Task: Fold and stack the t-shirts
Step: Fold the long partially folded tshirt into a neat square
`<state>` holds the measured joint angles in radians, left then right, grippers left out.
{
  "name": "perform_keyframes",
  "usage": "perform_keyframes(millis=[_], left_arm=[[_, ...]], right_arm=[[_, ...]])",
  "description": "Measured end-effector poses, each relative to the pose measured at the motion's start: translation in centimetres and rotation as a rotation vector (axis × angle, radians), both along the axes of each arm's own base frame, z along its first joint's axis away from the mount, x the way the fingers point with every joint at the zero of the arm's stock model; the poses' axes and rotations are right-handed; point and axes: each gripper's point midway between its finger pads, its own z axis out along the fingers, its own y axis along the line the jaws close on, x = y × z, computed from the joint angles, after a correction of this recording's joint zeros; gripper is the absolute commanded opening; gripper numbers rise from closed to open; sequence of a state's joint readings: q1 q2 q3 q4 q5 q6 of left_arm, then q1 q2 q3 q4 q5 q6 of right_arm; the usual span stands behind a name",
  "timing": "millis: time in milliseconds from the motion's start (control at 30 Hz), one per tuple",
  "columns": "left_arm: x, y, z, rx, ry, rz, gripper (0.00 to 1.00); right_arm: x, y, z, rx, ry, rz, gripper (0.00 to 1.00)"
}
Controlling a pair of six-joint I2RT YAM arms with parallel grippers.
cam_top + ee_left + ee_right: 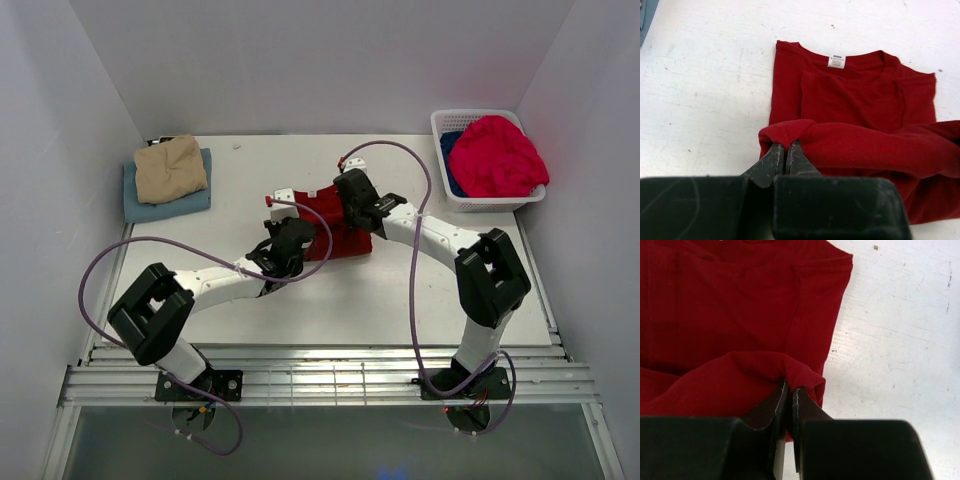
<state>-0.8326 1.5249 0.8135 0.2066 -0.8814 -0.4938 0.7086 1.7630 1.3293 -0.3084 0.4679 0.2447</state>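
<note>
Both corners of the limp dark red t-shirt (850,100), seemingly its hem, we hold pinched in left gripper (785,148) and right gripper (790,387).

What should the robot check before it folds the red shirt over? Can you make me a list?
1. Left hand pinching a near corner of the dark red shirt: ok, shut on the cloth.
2. Right hand pinching the other near corner: ok, shut on the cloth.
3. Collar end lying flat on the table, label up: ok.
4. Lifted edge level between both hands: cannot tell, the arms hide it from above.
5. Stack ready for it: ok, the tan shirt lies on the light blue shirt at the far left.
</note>
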Motion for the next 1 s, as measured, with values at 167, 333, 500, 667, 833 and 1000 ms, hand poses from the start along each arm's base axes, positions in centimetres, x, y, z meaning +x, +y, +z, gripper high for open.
perform_keyframes(millis=[167,333,500,667,833,1000], left_arm=[[2.3,0.1,-1.0,0.017,0.013,-0.005,0.00],[4.2,0.0,-1.4,0.025,0.013,-0.009,0.00],[6.3,-0.2,-1.5,0.020,0.005,-0.017,0.00],[8.7,-0.1,-2.5,0.029,0.008,-0.013,0.00],[10.1,0.5,-4.3,0.043,0.035,-0.008,0.00],[11.2,1.1,-6.1,0.065,0.054,-0.005,0.11]], right_arm=[[2.1,0.3,-1.2,-0.020,0.010,0.007,0.08],[4.2,0.7,-1.4,-0.017,0.002,0.008,0.08],[6.3,0.9,-1.1,-0.006,-0.010,0.005,0.08],[8.2,1.0,-2.1,-0.004,-0.003,0.001,0.08],[9.6,1.2,-4.4,-0.019,0.026,0.007,0.08],[10.4,1.5,-6.8,-0.027,0.046,0.018,0.24]])
